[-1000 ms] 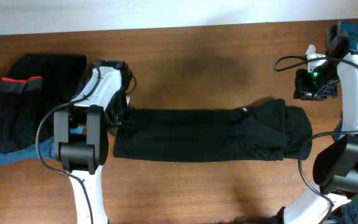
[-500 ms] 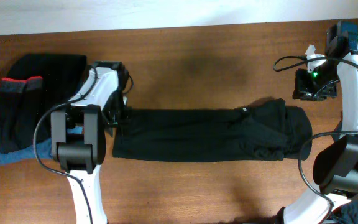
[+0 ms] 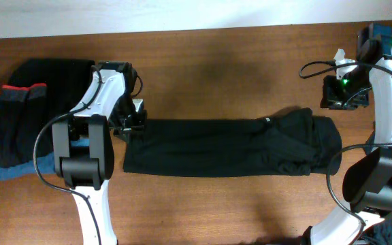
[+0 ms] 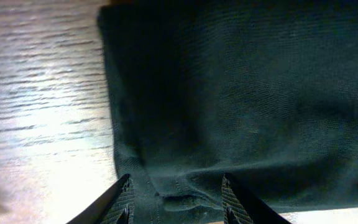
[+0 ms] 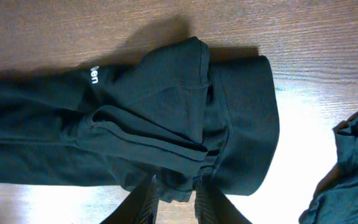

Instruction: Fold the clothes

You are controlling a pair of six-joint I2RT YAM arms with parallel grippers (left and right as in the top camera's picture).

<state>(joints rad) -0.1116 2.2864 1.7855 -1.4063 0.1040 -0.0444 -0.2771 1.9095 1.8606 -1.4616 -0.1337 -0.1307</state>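
Left tool (image 4: 176,186) stands open, its two fingers (image 4: 122,200) spread wide on either side of the near hem of the long black garment (image 3: 226,146). A small rumple of that hem lies between the tips. The jaws are not pressed together on the cloth, and whether either tip touches the fabric cannot be told. From overhead this tool sits at the upper left corner of the garment, just beside the pale wood of the bench (image 3: 216,75). Right tool (image 5: 174,186) shows a much narrower gap, its fingertips only slightly apart and nothing held between them. It hangs above the garment's far right end with folded cloth visible below through the gap. The garment lies flat across the middle of the bench as a long band running left to right. Its left end is squared off, and its right end is bunched into several overlapping folds and a rounded roll. Small white lettering (image 5: 93,76) shows on the upper fold there. A pile of other clothes (image 3: 33,116) rests at the bench's left edge, apart from the long garment: black cloth on top, dark pieces with red trim and a strip of blue beneath. Another piece of dark fabric (image 5: 347,162) lies at the right edge of the right wrist view, clear of the garment.
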